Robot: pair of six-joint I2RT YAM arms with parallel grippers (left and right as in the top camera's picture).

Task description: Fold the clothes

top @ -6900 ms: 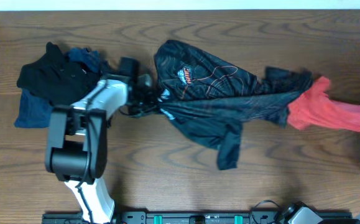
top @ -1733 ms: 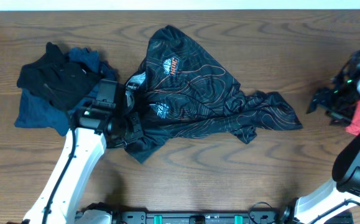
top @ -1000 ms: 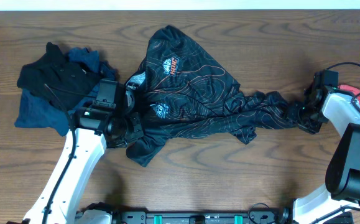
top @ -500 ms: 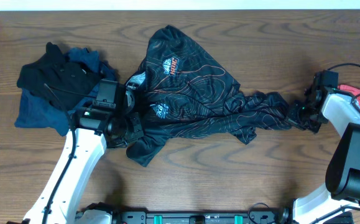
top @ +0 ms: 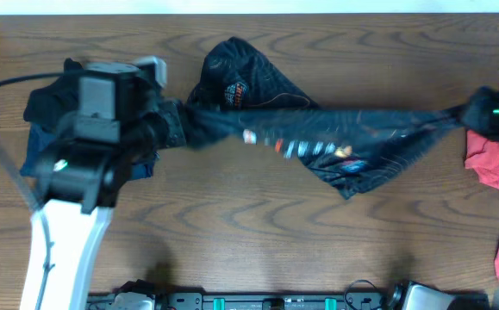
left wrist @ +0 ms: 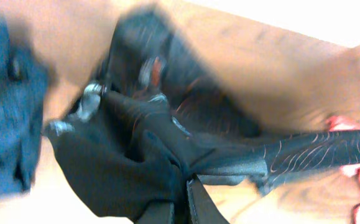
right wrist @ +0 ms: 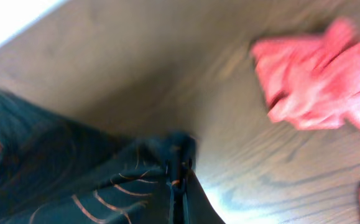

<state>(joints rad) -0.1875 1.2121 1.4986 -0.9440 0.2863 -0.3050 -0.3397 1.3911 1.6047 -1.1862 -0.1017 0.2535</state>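
The black jersey [top: 318, 129] with orange-pink contour lines hangs stretched above the table between both arms. My left gripper [top: 173, 123] is shut on its left end, seen bunched in the left wrist view as jersey cloth [left wrist: 136, 162] between the fingers [left wrist: 195, 202]. My right gripper [top: 480, 110] is shut on the right end; in the right wrist view the jersey edge [right wrist: 105, 186] runs into my closed gripper [right wrist: 178, 180]. The jersey's upper part [top: 240, 73] still droops toward the table.
A heap of black and blue clothes [top: 46, 129] lies at the left, partly under the left arm. A red garment [top: 490, 164] lies at the right edge, also in the right wrist view [right wrist: 310, 81]. Wooden table [top: 258, 232] stretches in front.
Both arms rose and pulled apart, lifting the jersey off the table and stretching it taut. The right gripper closed on the jersey's right end and moved right.
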